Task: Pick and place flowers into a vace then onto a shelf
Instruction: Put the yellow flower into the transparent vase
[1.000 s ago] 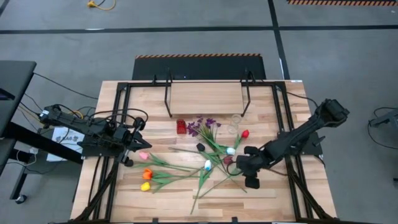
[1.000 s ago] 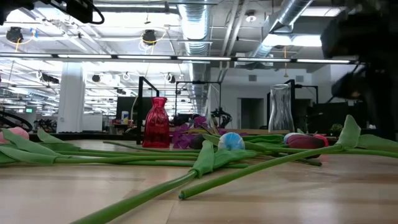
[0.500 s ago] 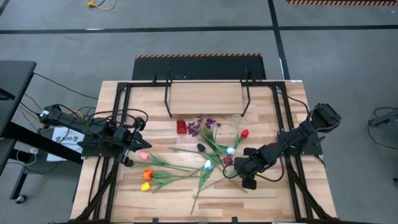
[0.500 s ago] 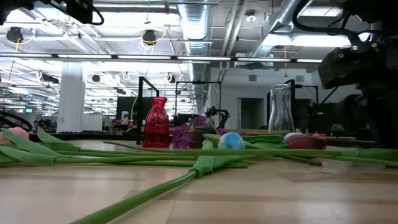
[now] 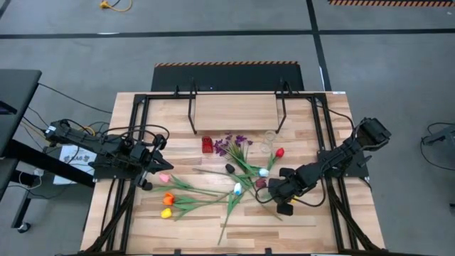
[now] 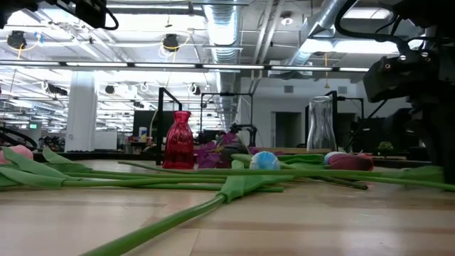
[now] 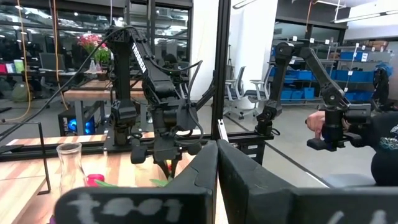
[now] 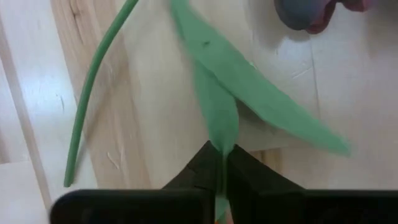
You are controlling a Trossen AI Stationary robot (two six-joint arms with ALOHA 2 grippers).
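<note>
Several artificial tulips lie on the tabletop between the arms: pink (image 5: 164, 178), orange (image 5: 168, 198), yellow (image 5: 166, 212), white (image 5: 237, 189), red (image 5: 280, 152) and dark maroon (image 5: 260, 183), plus a purple sprig (image 5: 231, 144). A red vase (image 5: 207, 144) and a clear vase (image 5: 267, 141) stand in front of the shelf (image 5: 234, 112). My right gripper (image 5: 276, 193) is low over the table beside the maroon tulip, shut on a green leafy stem (image 8: 214, 93). My left gripper (image 5: 158, 165) is shut and empty at the table's left, near the pink tulip. My right gripper pinches the green stem where its leaves meet (image 8: 219, 137) between its two fingers. The fingers come from above, pointing down. The stem (image 6: 341, 177) lies nearly level, close over the table. I cannot tell which blossom it belongs to.
Black frame rails (image 5: 135, 142) run along both sides of the table. Another loose stem (image 8: 93, 93) lies beside the held one. The shelf's black legs (image 5: 192, 117) stand just behind the vases. Bare wood shows along the near edge (image 5: 284, 235).
My right gripper has gone down toward the table and slightly toward its left edge. The stem end that stood raised on the right of the low view has come down and now lies nearly level.
</note>
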